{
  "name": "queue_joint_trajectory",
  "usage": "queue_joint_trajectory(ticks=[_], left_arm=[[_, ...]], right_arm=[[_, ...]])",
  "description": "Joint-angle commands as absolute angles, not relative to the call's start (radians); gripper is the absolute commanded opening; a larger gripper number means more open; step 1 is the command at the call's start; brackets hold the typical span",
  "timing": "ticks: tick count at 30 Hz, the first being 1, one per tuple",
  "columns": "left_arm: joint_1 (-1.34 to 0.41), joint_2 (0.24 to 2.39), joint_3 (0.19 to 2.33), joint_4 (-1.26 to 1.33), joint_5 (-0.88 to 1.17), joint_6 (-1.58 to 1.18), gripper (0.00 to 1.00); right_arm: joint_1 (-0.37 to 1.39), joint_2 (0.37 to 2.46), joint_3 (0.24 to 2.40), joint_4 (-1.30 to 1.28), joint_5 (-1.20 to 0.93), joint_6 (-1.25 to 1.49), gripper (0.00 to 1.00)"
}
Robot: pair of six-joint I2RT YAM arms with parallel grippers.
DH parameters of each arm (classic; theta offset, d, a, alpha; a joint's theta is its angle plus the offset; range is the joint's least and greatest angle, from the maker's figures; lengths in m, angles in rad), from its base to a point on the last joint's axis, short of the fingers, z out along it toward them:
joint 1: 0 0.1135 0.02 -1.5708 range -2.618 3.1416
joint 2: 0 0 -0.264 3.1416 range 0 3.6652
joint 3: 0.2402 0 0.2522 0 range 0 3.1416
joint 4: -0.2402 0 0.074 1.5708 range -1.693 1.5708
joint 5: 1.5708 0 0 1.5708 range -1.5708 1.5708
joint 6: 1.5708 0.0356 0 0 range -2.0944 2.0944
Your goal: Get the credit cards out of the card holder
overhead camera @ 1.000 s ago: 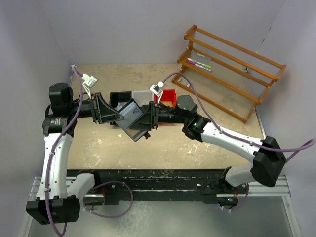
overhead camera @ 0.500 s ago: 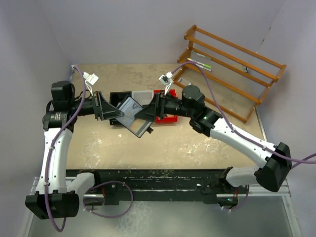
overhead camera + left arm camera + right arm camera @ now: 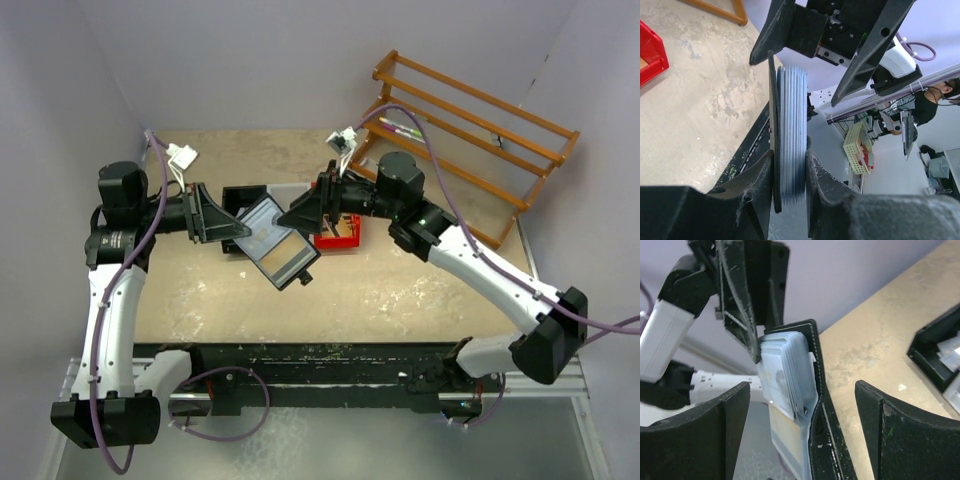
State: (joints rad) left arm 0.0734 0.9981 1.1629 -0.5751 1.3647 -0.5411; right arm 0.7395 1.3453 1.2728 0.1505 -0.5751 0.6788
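Observation:
The card holder (image 3: pixel 288 257) is a black wallet held up above the table, opened out. My left gripper (image 3: pixel 222 222) is shut on one end of it, the pads squeezing the black flap (image 3: pixel 773 125) and a stack of clear plastic sleeve pages (image 3: pixel 792 130). The sleeve pages stand layered inside the black leather cover (image 3: pixel 816 385). My right gripper (image 3: pixel 802 407) is open wide, its fingers (image 3: pixel 720 432) either side of the wallet's free end without touching it. From above, the right gripper (image 3: pixel 296 215) sits just right of the wallet.
Joined trays lie on the table behind the wallet: black (image 3: pixel 240 197), pale grey (image 3: pixel 290 190) and red (image 3: pixel 340 235). A wooden rack (image 3: pixel 470 130) with pens (image 3: pixel 400 130) stands at the back right. The purple walls close in on both sides.
My right gripper has opened wide and drawn back up and to the right, off the wallet. The wallet stays in the left gripper, which has tightened a little.

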Motion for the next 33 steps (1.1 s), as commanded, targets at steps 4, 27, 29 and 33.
queue_joint_trajectory(ticks=[4,27,29,33], left_arm=[[0.067,0.972,1.160,-0.500,1.427,-0.594,0.00],[0.066,1.014,1.110,-0.668,1.569,-0.384,0.64],[0.064,1.016,1.116,-0.693,1.583,-0.361,0.61],[0.063,1.020,1.112,-0.778,1.593,-0.285,0.50]], right_arm=[[0.744,1.451,1.239,0.575,-0.896,0.867,0.79],[0.784,1.599,1.596,0.021,-1.083,0.483,0.00],[0.784,1.620,1.630,-0.024,-1.087,0.450,0.00],[0.793,1.654,1.669,-0.038,-1.094,0.439,0.00]])
